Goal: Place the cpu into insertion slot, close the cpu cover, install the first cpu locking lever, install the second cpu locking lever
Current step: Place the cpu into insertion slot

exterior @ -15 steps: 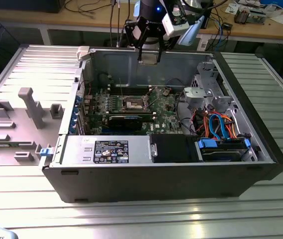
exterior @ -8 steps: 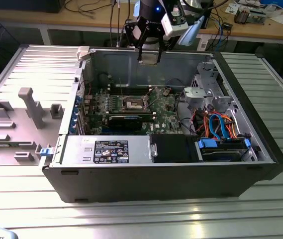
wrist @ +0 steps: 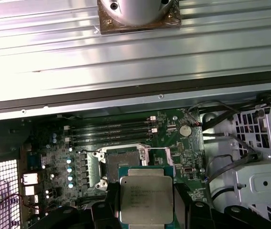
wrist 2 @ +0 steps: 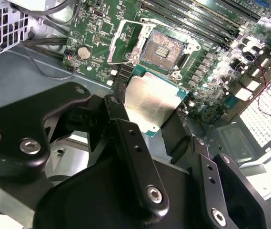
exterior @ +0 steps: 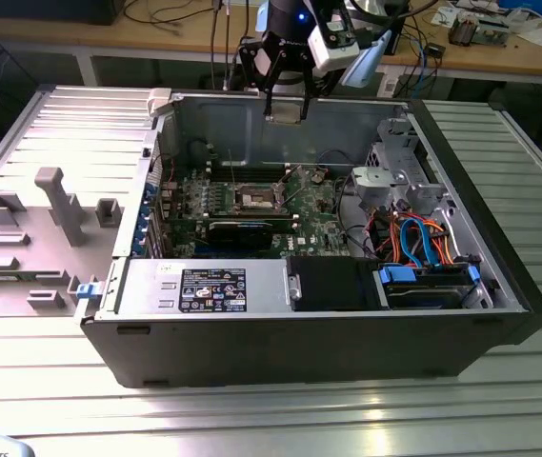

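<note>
One arm (exterior: 285,43) at the top of the exterior view, gripper (exterior: 286,109) pointing straight down, black fingers (wrist 2: 118,112) clamped on two opposite edges of the cpu (wrist: 146,198), held flat.

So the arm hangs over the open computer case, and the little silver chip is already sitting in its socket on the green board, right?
No. The arm does hang over the open computer case, but the cpu is not in the insertion slot on the green board: the gripper holds it above the board. Both wrist views show it held, and the slot's dark centre bare.
</note>
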{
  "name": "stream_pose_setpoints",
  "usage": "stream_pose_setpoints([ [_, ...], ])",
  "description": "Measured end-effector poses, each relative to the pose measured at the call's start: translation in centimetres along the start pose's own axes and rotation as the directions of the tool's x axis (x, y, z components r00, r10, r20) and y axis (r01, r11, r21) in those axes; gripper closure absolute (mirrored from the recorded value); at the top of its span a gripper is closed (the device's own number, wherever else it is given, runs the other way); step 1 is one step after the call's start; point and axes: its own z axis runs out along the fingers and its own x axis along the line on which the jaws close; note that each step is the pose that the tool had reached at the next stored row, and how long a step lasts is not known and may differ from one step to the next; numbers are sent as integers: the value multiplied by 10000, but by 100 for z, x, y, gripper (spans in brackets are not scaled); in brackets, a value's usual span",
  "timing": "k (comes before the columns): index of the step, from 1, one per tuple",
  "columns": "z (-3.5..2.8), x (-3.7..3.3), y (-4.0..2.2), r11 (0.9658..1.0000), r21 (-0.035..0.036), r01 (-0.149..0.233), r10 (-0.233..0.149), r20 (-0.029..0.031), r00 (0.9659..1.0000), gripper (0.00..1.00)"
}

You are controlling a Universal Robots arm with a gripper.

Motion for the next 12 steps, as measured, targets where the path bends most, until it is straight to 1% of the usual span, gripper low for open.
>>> stream_pose_setpoints([
  [4, 0, 0, 0, 10000, -3, -71, 71, 6, 10000, 46],
  [12, 0, 0, 0, 9993, -10, -387, 387, 35, 9992, 46],
])
